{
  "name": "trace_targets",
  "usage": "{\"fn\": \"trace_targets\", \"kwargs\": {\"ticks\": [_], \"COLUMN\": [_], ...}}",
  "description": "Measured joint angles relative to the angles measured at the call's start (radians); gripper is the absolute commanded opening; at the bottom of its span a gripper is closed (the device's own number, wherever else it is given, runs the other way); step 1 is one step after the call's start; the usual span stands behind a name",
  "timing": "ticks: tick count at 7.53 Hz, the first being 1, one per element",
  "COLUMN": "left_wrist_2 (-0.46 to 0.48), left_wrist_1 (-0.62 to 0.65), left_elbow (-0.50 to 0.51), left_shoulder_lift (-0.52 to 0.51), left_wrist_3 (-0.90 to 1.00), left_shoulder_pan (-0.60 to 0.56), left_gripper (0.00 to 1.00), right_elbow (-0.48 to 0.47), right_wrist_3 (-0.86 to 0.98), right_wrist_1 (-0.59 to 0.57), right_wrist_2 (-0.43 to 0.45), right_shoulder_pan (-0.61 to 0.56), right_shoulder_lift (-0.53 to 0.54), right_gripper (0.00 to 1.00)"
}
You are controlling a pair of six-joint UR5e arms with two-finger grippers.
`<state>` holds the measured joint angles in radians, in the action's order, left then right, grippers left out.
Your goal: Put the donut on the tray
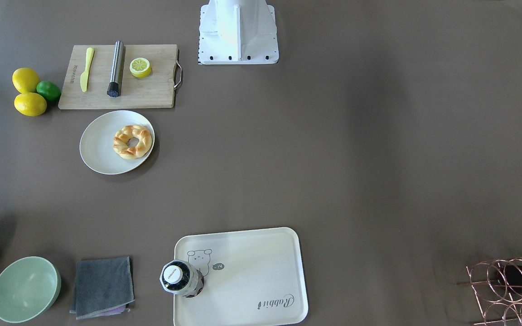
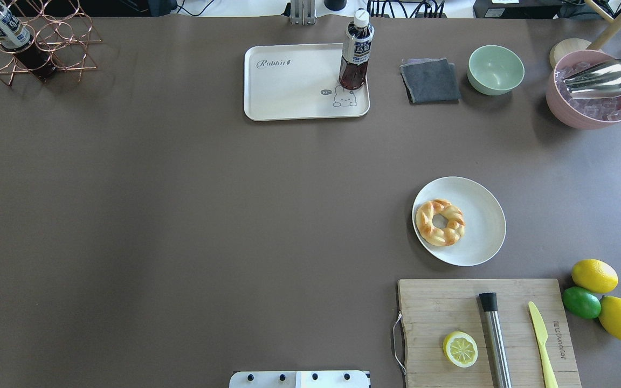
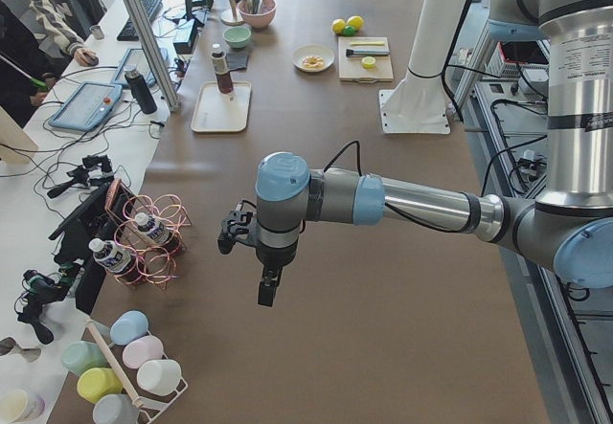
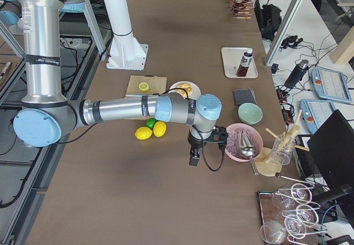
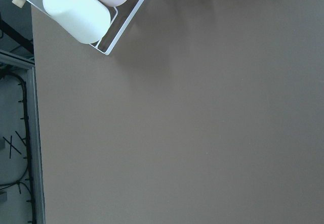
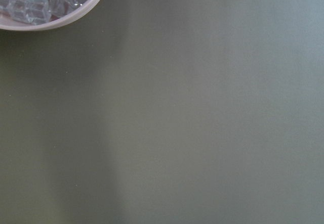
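The donut (image 2: 440, 222) is a golden twisted ring. It lies on the left part of a round off-white plate (image 2: 480, 205) on the robot's right side, and also shows in the front-facing view (image 1: 132, 141). The cream tray (image 2: 289, 89) with the bear drawing sits at the far middle of the table; a dark tea bottle (image 2: 356, 51) stands on its right corner. My left gripper (image 3: 268, 285) and right gripper (image 4: 193, 157) show only in the side views, each high over the table top. I cannot tell whether they are open or shut.
A wooden cutting board (image 2: 440, 307) holds a lemon half (image 2: 460, 348), a steel rod and a yellow knife. Two lemons and a lime (image 2: 581, 302) lie beside it. A grey cloth (image 2: 430, 81), green bowl (image 2: 496, 69), pink ice bowl (image 2: 593, 89) and copper rack (image 2: 30, 46) line the far edge.
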<state>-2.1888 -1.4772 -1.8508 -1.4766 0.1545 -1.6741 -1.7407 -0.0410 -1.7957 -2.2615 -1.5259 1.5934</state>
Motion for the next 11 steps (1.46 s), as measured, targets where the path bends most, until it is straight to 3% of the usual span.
{"fn": "trace_targets", "kwargs": {"ticks": [5, 11], "left_wrist_2": [0.001, 0.004], "left_wrist_1": [-0.003, -0.017], "left_elbow": [0.028, 0.029], "left_shoulder_lift": [-0.033, 0.003], "left_wrist_3": [-0.001, -0.005], "left_shoulder_pan": [0.007, -0.034], "left_gripper": [0.98, 0.98], "right_elbow": [-0.009, -0.014], "right_wrist_3": [0.005, 0.004], "right_wrist_1": [0.0, 0.0], "right_wrist_2": [-0.017, -0.033], "right_shoulder_pan": [-0.033, -0.037], "right_shoulder_lift": [0.014, 0.016], "right_gripper": [1.0, 1.0]}}
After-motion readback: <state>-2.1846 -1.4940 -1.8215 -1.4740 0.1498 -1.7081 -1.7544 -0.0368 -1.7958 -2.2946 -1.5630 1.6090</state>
